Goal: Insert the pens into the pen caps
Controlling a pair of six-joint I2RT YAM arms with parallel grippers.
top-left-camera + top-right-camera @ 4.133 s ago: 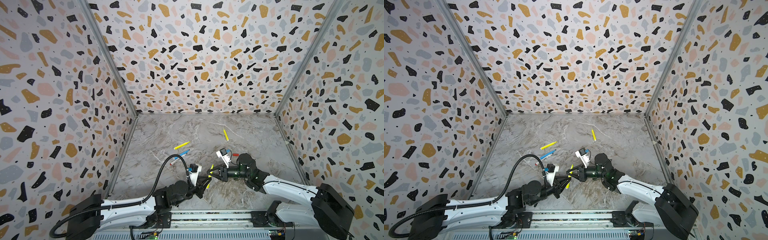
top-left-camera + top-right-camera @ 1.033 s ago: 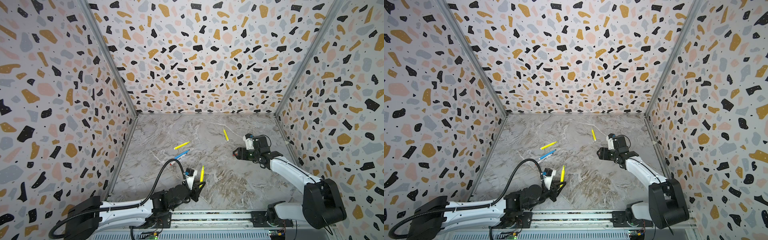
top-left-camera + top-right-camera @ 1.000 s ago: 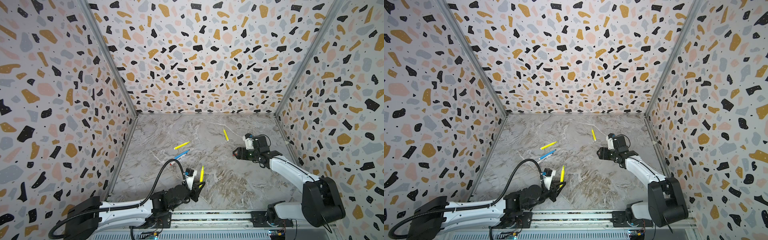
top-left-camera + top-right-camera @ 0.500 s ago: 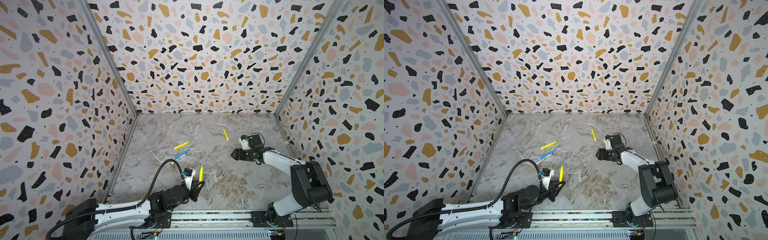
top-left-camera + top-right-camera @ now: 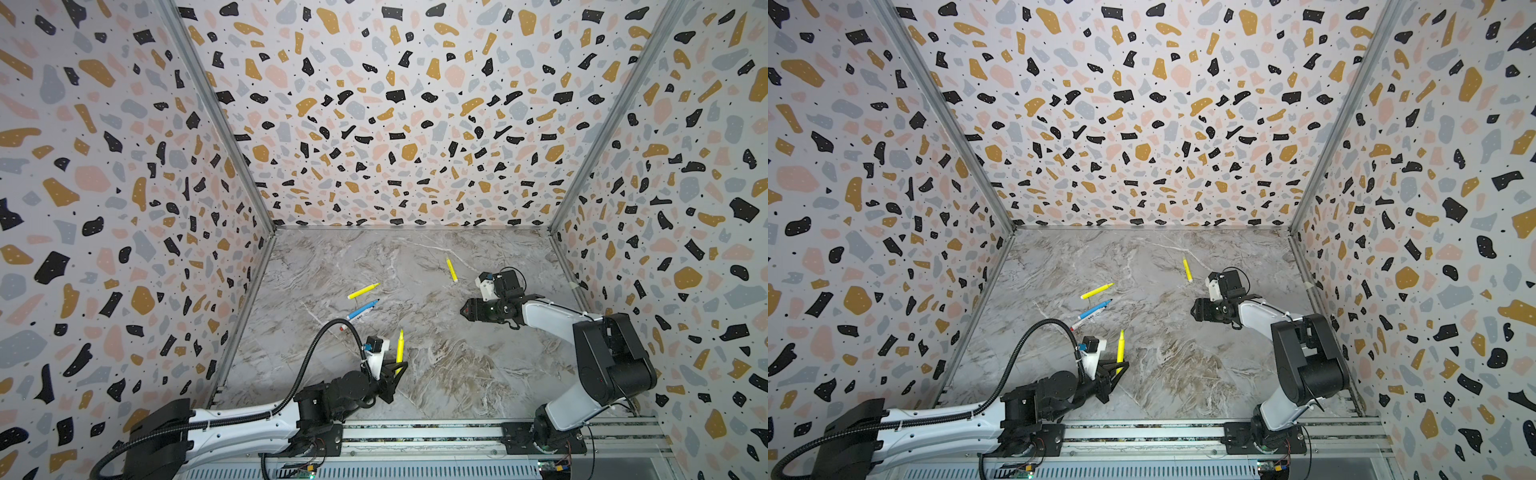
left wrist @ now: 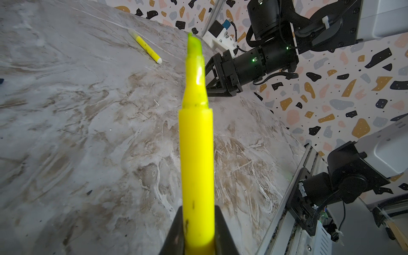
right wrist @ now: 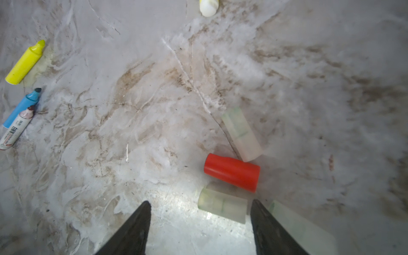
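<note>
Left gripper [image 6: 198, 208] clenches a bare-tipped yellow pen [image 6: 196, 154]; right gripper [image 7: 200, 202], released, hangs over a pale cap [image 7: 221, 206], seemingly empty, beside red cap [image 7: 231, 172].

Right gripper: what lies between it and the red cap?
In the right wrist view, a pale clear cap lies between the right gripper and the red cap.

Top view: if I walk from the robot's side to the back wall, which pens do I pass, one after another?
held yellow pen → blue pen → middle yellow pen → far yellow pen
</note>
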